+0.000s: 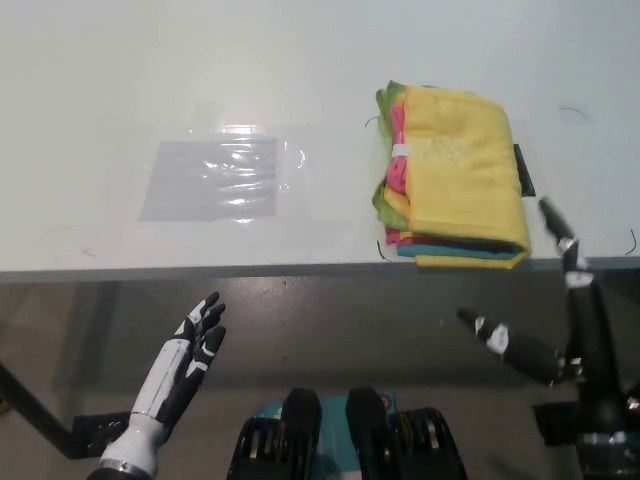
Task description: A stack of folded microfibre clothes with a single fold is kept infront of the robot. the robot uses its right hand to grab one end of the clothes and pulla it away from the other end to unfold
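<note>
Pale, matte white table (pixel 150 80) fills the upper half of the head view; its front edge runs across the middle of the picture.

Clear, crinkled plastic sheet (pixel 215 178) lies flat on the table, left of centre and well apart from the cloths.

Stack of folded microfibre cloths (pixel 455 178) sits on the table right of centre, near the front edge. Yellow cloth on top; pink, green, red and teal layers show along the left and front sides. A small white tag shows on the left side. The stack looks untouched — every cloth folded.

Black right hand (pixel 560 320) is below and in front of the table edge, at lower right, fingers spread apart and holding nothing. One finger points up, its tip just over the table edge beside the stack's front right corner; no contact visible.

White left hand (pixel 188 365) rests at lower left, below the table edge, fingers loosely apart, empty.

Step in hand, as I judge it: the reach — no grasp made yet. Next move calls for lifting the right hand over the table edge onto the near end of the top yellow cloth, pinching only that layer, then drawing it away from the other end. Risk: catching several layers together.
</note>
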Controlling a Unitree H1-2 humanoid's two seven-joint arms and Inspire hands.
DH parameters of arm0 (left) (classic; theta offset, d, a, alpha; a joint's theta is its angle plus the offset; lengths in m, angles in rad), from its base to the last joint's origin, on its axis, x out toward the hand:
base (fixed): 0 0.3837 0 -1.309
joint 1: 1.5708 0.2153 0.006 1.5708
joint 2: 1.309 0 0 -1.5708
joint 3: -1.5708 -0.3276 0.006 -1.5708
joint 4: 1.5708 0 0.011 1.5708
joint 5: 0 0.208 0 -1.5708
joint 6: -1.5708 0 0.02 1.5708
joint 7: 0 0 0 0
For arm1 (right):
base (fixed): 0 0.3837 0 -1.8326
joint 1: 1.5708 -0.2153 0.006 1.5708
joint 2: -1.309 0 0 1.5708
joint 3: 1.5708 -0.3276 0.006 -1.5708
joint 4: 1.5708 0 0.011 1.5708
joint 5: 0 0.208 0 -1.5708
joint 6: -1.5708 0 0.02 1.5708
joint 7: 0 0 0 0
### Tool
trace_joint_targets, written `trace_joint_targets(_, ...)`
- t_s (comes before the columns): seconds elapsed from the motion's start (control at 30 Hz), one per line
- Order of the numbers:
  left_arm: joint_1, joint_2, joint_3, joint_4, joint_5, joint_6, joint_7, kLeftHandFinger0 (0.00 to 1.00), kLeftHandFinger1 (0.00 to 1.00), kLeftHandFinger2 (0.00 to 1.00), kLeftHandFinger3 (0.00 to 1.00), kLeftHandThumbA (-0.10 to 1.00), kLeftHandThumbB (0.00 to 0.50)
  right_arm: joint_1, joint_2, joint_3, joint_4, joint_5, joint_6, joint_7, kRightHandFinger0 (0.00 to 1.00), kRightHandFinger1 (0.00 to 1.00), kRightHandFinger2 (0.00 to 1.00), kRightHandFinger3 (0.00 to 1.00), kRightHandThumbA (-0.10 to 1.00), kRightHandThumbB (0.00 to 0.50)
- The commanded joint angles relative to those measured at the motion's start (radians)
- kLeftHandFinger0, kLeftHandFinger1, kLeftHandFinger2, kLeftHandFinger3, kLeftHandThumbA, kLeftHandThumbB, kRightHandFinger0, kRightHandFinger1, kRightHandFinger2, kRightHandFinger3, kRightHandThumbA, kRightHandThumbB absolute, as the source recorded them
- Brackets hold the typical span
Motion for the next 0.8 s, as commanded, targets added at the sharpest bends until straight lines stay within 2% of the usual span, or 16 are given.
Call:
trace_joint_targets(0.0, -0.011, 0.025, -0.009, -0.019, 0.019, -0.056, -0.018, 1.0, 1.0, 1.0, 1.0, 0.95, 0.231, -0.18, 0.003, -0.005, -0.255, -0.351, 0.303, 0.145, 1.0, 1.0, 1.0, 1.0, 1.0, 0.309)
trace_joint_targets(0.1, -0.013, 0.029, -0.016, -0.014, 0.029, -0.062, -0.022, 1.0, 1.0, 1.0, 1.0, 0.96, 0.231, -0.282, 0.026, 0.026, -0.248, -0.486, 0.397, 0.22, 1.0, 1.0, 1.0, 1.0, 1.0, 0.318)
trace_joint_targets(0.3, -0.012, 0.035, -0.023, -0.009, 0.038, -0.072, -0.024, 1.0, 1.0, 1.0, 1.0, 0.97, 0.215, -0.414, 0.087, 0.091, -0.174, -0.613, 0.499, 0.279, 1.0, 1.0, 1.0, 1.0, 1.0, 0.324)
trace_joint_targets(0.4, -0.008, 0.038, -0.029, -0.011, 0.047, -0.063, -0.023, 1.0, 1.0, 1.0, 1.0, 0.97, 0.218, -0.474, 0.106, 0.117, -0.078, -0.621, 0.535, 0.256, 1.0, 1.0, 1.0, 1.0, 1.0, 0.312)
trace_joint_targets(0.67, 0.004, 0.035, -0.037, -0.013, 0.051, -0.061, -0.02, 1.0, 1.0, 1.0, 1.0, 0.97, 0.22, -0.596, 0.104, 0.152, 0.175, -0.572, 0.622, 0.218, 1.0, 1.0, 1.0, 1.0, 1.0, 0.342)
trace_joint_targets(0.77, 0.005, 0.035, -0.038, -0.015, 0.057, -0.057, -0.017, 1.0, 1.0, 1.0, 1.0, 0.97, 0.228, -0.637, 0.096, 0.156, 0.244, -0.567, 0.645, 0.209, 1.0, 1.0, 1.0, 1.0, 1.0, 0.339)
